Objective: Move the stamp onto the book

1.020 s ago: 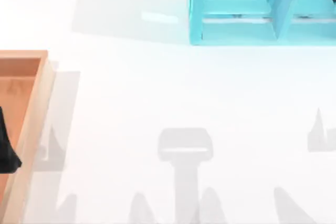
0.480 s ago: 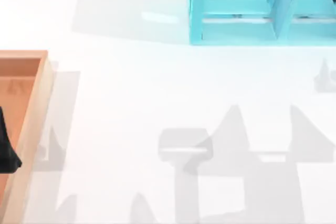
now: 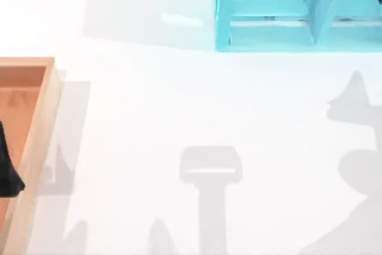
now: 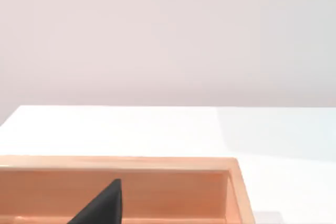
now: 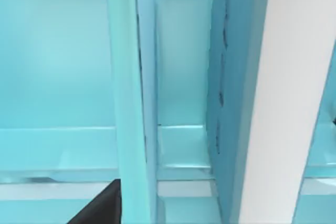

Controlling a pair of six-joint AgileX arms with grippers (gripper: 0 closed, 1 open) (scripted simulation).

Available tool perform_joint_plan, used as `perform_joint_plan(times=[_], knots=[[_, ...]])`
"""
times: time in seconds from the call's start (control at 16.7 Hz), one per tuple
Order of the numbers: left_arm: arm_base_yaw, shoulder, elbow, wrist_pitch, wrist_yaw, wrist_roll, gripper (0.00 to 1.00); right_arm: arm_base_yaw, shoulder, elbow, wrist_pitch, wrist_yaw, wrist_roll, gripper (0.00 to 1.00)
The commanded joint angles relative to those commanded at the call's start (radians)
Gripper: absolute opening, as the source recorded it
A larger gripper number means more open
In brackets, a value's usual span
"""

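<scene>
Your largest thing is the white bench [image 3: 179, 100], bare across its middle and marked by grey shadows [image 3: 210, 168] near its front and along its right side. Next comes the light-blue shelf unit [image 3: 268, 7], standing at the far edge toward the right of the top view, with upright dividers and a cross board splitting it into compartments. In the right wrist view you look close into those compartments, with one blue divider [image 5: 128, 77] rising through the middle and a pale board running beside it. Smaller is the wooden tray [image 3: 42, 123] at the left edge of the bench, its pale rim framing an orange-brown floor. The left wrist view shows its far wall [image 4: 115, 162] with the bench behind it. Your left hand [image 3: 6, 171] hangs over that tray at the far left of the top view, seen as a dark wedge [image 4: 100, 205] from its own wrist. You cannot tell whether it is wide or narrow. Your right hand [image 5: 100, 205] sits just before the shelf unit, again as a dark wedge, and you cannot tell its state either. Where the stamp and the book lie, you cannot tell from these views.
</scene>
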Motion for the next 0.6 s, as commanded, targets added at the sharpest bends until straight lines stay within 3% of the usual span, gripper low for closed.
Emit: perform_joint_plan(times=[0.24, 0.6], knots=[[0.000, 0.000, 0.000, 0.000, 0.000, 0.000, 1.00, -0.035, 0.160, 0.079, 0.103, -0.029, 0.004, 1.00], [0.000, 0.000, 0.000, 0.000, 0.000, 0.000, 1.00, -0.035, 0.181, 0.088, 0.117, -0.032, 0.005, 1.00]])
